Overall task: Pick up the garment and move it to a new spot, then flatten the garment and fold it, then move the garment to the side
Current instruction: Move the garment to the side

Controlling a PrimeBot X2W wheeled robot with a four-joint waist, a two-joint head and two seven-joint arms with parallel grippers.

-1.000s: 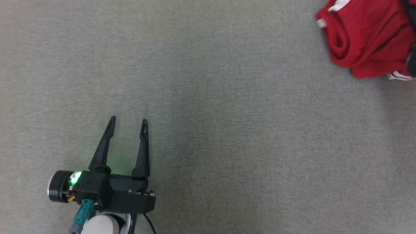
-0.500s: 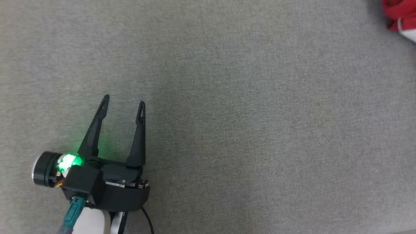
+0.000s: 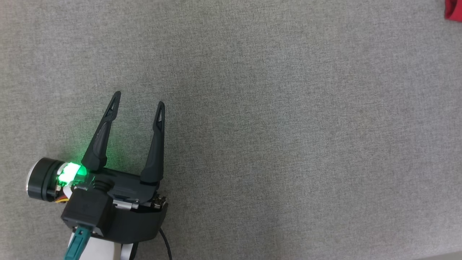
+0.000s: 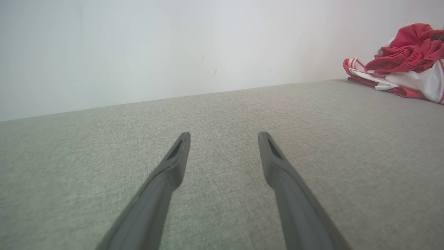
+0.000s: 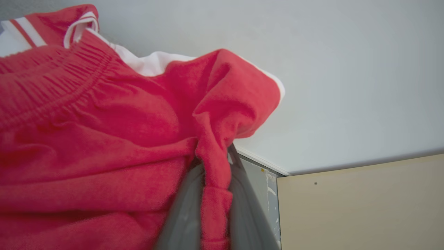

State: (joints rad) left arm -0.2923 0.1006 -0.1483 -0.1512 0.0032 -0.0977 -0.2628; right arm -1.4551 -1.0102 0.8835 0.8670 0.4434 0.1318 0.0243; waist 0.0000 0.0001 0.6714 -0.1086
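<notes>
The garment point(image 5: 104, 132) is red fabric with white trim and an elastic waistband. A fold of it is pinched between the two grey fingers of my right gripper point(image 5: 213, 163), which is shut on it. In the left wrist view the garment point(image 4: 406, 59) is a crumpled heap at the far right of the grey surface, near the wall. A red sliver of the garment point(image 3: 454, 9) shows at the top right corner of the head view. My left gripper point(image 3: 139, 99) is open at the lower left above bare grey cloth, far from the garment, and the left gripper point(image 4: 223, 139) holds nothing.
A grey woven surface point(image 3: 274, 137) spreads across the head view. In the left wrist view a white wall point(image 4: 173, 45) rises behind its far edge. A beige panel point(image 5: 360, 208) and a white baseboard strip show at the lower right of the right wrist view.
In the head view the garment has slid up and right until just a corner shows. The open left gripper sits a little higher and larger; the camera may have shifted.
</notes>
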